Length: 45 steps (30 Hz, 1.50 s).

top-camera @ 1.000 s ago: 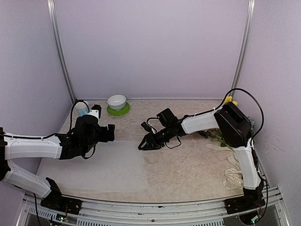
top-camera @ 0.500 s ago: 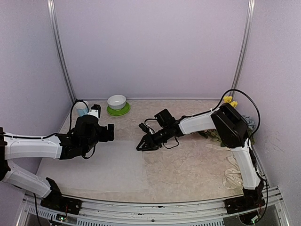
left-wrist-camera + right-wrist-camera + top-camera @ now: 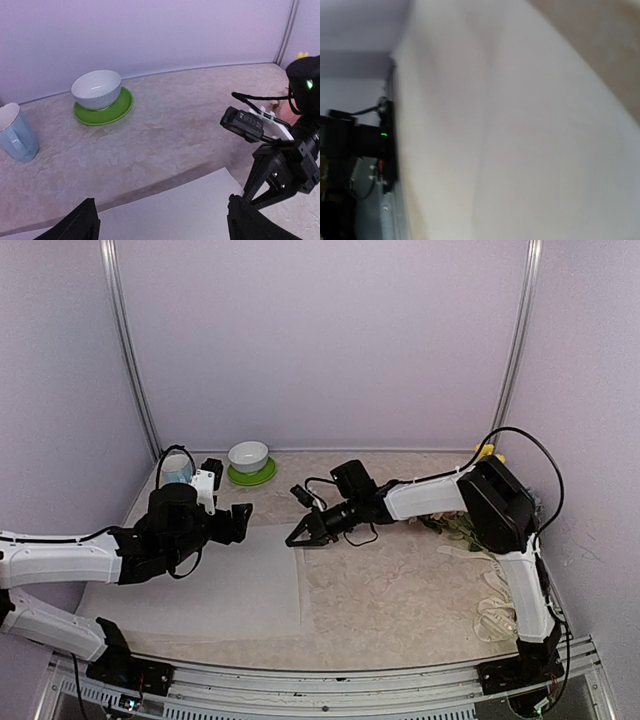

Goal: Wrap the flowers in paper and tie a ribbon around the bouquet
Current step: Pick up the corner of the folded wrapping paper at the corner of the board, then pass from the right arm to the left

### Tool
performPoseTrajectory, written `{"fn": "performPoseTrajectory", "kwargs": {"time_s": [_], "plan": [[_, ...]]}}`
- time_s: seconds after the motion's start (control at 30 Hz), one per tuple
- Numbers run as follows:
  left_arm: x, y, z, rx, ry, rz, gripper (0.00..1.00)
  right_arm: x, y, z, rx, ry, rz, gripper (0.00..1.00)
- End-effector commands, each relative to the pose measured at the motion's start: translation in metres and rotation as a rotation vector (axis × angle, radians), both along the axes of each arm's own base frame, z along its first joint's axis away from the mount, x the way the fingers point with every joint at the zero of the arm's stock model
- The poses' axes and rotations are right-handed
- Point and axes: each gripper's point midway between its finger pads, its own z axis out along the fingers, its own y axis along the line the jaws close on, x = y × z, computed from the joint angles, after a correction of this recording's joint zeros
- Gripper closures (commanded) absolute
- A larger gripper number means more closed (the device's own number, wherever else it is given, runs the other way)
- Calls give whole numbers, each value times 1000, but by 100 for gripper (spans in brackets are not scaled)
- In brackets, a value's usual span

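Observation:
The paper (image 3: 200, 585) lies over the left half of the table, its far right corner lifted. My right gripper (image 3: 297, 538) reaches across to its far right corner and is shut on that corner. In the left wrist view the paper (image 3: 170, 210) has its far edge raised, with a shadow under it, beside the right gripper (image 3: 252, 182). The right wrist view is filled by blurred paper (image 3: 520, 125), with no fingers showing. My left gripper (image 3: 243, 522) hovers open over the paper's far edge (image 3: 162, 227), holding nothing. The flowers (image 3: 487, 452) lie at far right, mostly hidden behind the right arm. The ribbon (image 3: 493, 612) trails near the right edge.
A white bowl (image 3: 249, 454) on a green saucer (image 3: 122, 107) stands at the back left, with a light blue cup (image 3: 176, 471) left of it. Walls close the table on three sides. A black cable (image 3: 365, 540) hangs under the right forearm.
The right gripper moved left and toward the back to the paper's corner and closed. The left gripper shifted slightly right and back, its jaws a little narrower.

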Motion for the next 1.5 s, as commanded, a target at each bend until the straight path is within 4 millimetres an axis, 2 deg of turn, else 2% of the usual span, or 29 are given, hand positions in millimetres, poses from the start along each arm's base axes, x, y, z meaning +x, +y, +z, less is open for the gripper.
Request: {"fn": "performPoseTrajectory", "kwargs": {"time_s": [0.0, 0.03, 0.07, 0.13, 0.17, 0.23, 0.33, 0.43, 0.47, 0.53, 0.63, 0.73, 0.77, 0.87, 0.93, 1.03, 1.13, 1.17, 1.27, 1.3, 1.37, 1.4, 1.47], "plan": [[-39, -43, 44, 42, -227, -252, 13, 25, -30, 116, 111, -229, -117, 100], [-51, -52, 51, 86, -287, -296, 11, 29, -40, 129, 92, -269, -164, 100], [-63, -61, 55, 151, -351, -341, 10, 33, -50, 151, 89, -329, -215, 100], [-81, -78, 54, 247, -418, -415, 7, 30, -62, 173, 91, -382, -248, 100], [-89, -85, 52, 295, -444, -445, 5, 27, -69, 195, 109, -418, -268, 100], [-101, -96, 48, 377, -494, -485, 2, 26, -83, 222, 116, -462, -327, 100], [-105, -100, 49, 438, -566, -475, 1, 24, -103, 263, 158, -529, -417, 100], [-112, -109, 54, 411, -609, -524, 1, 18, -119, 298, 225, -586, -494, 100], [-115, -113, 54, 399, -617, -553, 1, 19, -121, 303, 235, -593, -509, 100], [-111, -116, 60, 347, -629, -544, 1, 18, -126, 314, 257, -610, -533, 100], [-82, -118, 62, 286, -582, -441, 1, 15, -127, 321, 286, -610, -541, 100], [-60, -126, 56, 337, -573, -351, 1, 11, -127, 324, 302, -610, -530, 100], [-50, -121, 59, 342, -584, -270, 4, 9, -127, 326, 306, -612, -525, 100], [-35, -98, 74, 342, -622, -85, 38, 5, -130, 328, 297, -626, -513, 100], [-35, -94, 80, 334, -636, -68, 53, 3, -132, 326, 283, -633, -505, 100], [-40, -94, 87, 280, -626, -104, 69, 0, -134, 322, 265, -638, -485, 100], [-44, -88, 91, 199, -611, -146, 96, -2, -135, 318, 257, -643, -462, 100], [-45, -86, 92, 175, -605, -160, 100, -4, -135, 318, 257, -651, -446, 100], [-49, -88, 98, 153, -577, -226, 100, -6, -139, 318, 235, -718, -387, 100], [-50, -88, 103, 155, -565, -235, 100, -2, -145, 318, 199, -754, -390, 75], [-47, -81, 125, 132, -541, -197, 100, 11, -166, 313, 79, -830, -432, 9], [-44, -75, 136, 130, -519, -158, 100, 20, -180, 308, -1, -862, -475, 1], [-39, -65, 151, 150, -461, -114, 100, 33, -209, 294, -139, -938, -544, 0]]}}
